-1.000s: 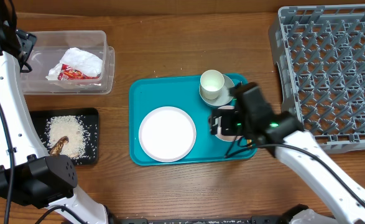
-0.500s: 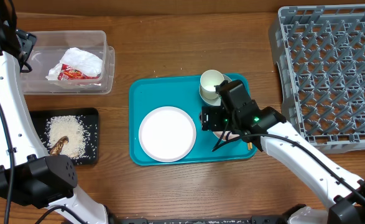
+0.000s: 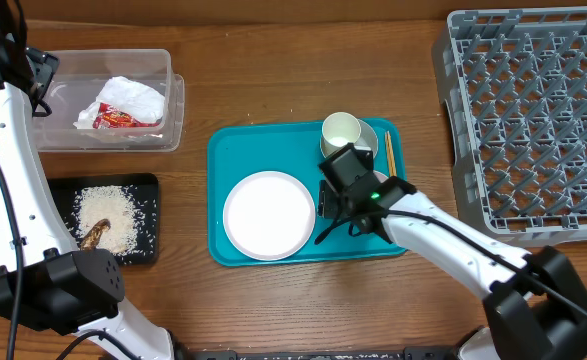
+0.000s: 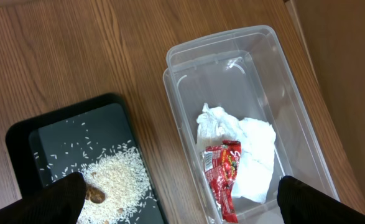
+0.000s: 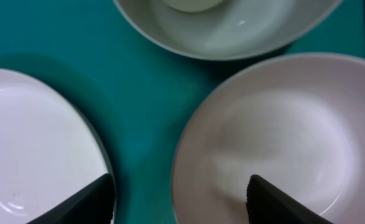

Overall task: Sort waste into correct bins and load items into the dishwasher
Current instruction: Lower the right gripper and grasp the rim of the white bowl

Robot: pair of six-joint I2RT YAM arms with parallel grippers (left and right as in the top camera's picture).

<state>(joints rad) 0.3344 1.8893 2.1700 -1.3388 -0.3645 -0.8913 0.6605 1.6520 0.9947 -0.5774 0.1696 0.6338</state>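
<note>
My right gripper (image 5: 182, 202) is open and low over the teal tray (image 3: 235, 160). It straddles the left rim of the white bowl (image 5: 281, 124), with one finger inside the bowl and the other outside, beside the round white plate (image 3: 268, 215). From overhead the gripper (image 3: 331, 200) hides the bowl. The small cup (image 3: 341, 130) stands in the saucer-bowl (image 5: 232, 31), and the chopsticks (image 3: 389, 153) lie beside it. My left gripper (image 4: 182, 202) hangs open, high above the clear tub (image 4: 275, 74) holding the napkin (image 4: 244, 143) and red wrapper (image 4: 222, 174), and above the black tray (image 4: 64, 137) with rice (image 4: 117, 174).
The grey dish rack (image 3: 533, 120) stands at the right edge of the table, close to the teal tray's right side. A brown food scrap (image 3: 95, 233) lies on the rice. Bare wooden tabletop (image 3: 273, 60) runs along the back.
My right gripper has moved left across the tray onto the bowl's left rim, and its jaws have narrowed. The chopsticks now show beside the cup. The left arm has not moved.
</note>
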